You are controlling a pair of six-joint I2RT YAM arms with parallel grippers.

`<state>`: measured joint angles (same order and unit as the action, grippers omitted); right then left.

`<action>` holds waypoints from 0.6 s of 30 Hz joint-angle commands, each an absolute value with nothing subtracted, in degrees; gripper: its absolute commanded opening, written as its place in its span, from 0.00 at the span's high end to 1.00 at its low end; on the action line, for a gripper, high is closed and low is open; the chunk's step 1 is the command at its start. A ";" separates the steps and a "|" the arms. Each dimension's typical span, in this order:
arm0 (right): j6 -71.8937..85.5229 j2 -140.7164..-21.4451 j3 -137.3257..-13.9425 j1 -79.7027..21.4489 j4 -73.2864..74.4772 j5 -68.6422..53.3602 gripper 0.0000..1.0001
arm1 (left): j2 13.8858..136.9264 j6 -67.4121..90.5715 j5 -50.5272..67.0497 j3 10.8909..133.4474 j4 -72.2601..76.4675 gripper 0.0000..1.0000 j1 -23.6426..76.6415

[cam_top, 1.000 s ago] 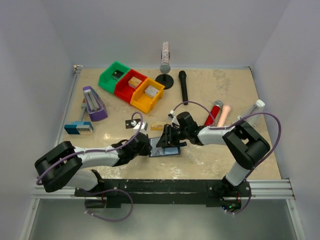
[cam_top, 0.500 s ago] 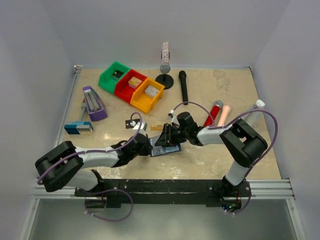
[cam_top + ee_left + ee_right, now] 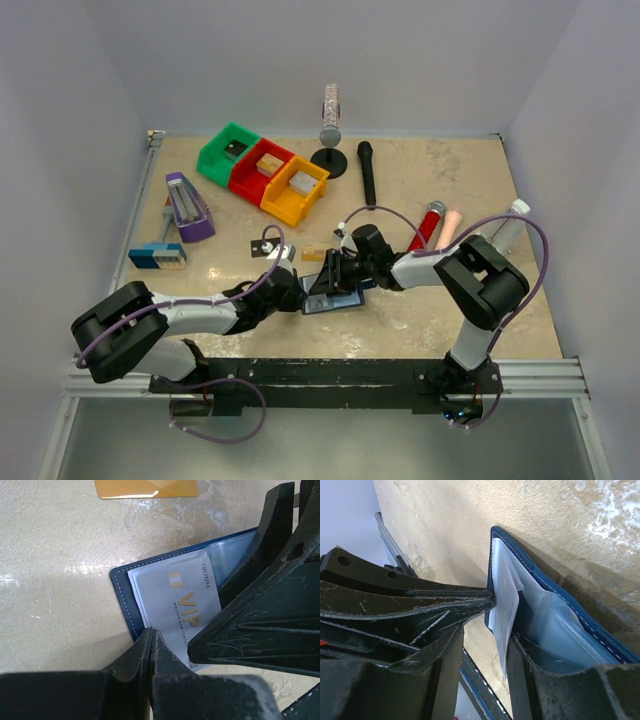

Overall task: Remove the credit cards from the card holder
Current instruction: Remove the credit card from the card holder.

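Tabletop [image 3: 480,190], toward six o'clock: left gripper [image 3: 151,637], jaws clenched empty (tips pressing the card holder [image 3: 120,595] at its nine-o'clock rim). Right gripper [image 3: 501,620], jaws parted astride the silvery card [image 3: 175,595], partly pocketed. Tan-gold card [image 3: 145,487] loose at twelve o'clock.

Card holder [image 3: 121,592] on table [image 3: 55,580], pocketed card [image 3: 175,597] inside (loose card [image 3: 145,487] just behind, apart).
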<state>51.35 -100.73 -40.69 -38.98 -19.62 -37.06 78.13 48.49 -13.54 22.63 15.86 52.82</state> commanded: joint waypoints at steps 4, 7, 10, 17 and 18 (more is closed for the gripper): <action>49.13 -97.48 -42.80 -39.46 -16.79 -37.27 0.59 | 79.98 49.22 -12.74 23.11 13.28 1.00 53.00; 48.43 -96.51 -42.71 -39.46 -15.65 -36.74 0.59 | 80.42 49.74 -12.92 22.59 13.36 1.00 53.00; 48.34 -95.89 -42.45 -39.55 -15.47 -36.39 0.59 | 80.77 50.01 -12.92 22.59 13.45 1.00 53.00; 48.16 -95.01 -42.01 -39.46 -14.94 -35.86 0.60 | 81.21 49.83 -13.62 22.50 12.83 1.00 53.00; 48.16 -94.75 -41.84 -39.46 -14.85 -35.77 0.60 | 81.21 49.92 -13.80 22.33 12.75 1.00 53.00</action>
